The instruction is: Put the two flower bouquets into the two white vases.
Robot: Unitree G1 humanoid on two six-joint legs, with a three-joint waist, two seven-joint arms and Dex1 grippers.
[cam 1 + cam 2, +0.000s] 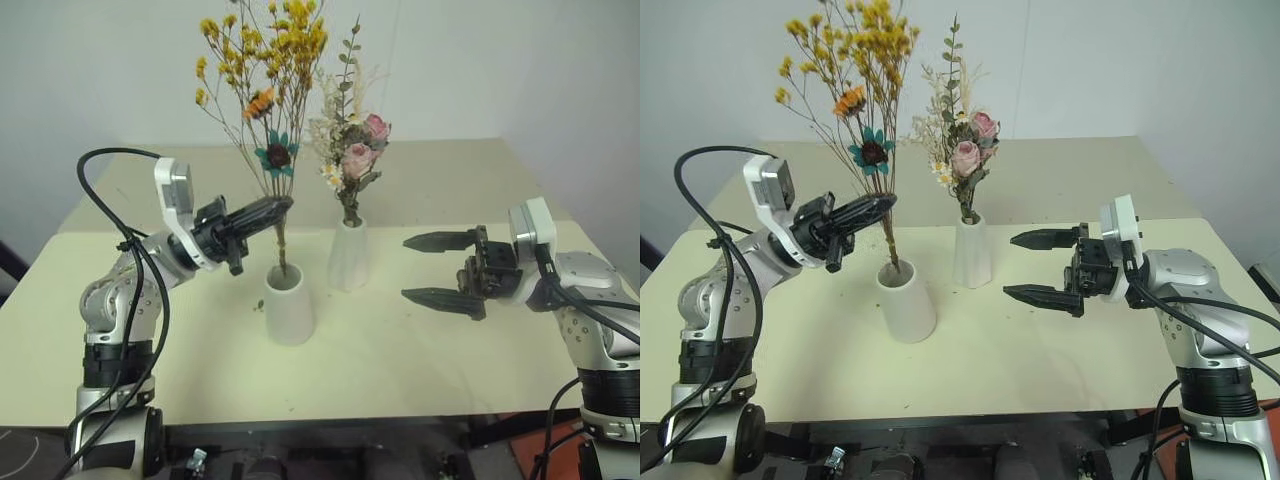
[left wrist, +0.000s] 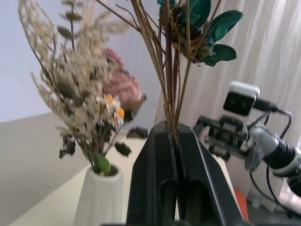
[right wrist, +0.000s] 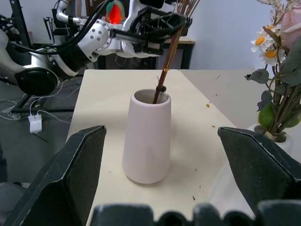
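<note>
1. The left pincer [image 1: 285, 206] is clamped on the thin brown stems of the yellow bouquet [image 1: 264, 70], directly above the short wide vase [image 1: 288, 303].
2. The stems run near upright, their ends already inside the vase mouth, so release looks close.
3. The right pincer [image 1: 440, 268] gapes wide and empty, just beside the pink rose bouquet [image 1: 352, 150], which stands in the taller vase [image 1: 348, 256] on the table [image 1: 440, 350].

You will find no readable text, label, brand, number or sign in these pictures, not on the vases, the grippers or the table.
</note>
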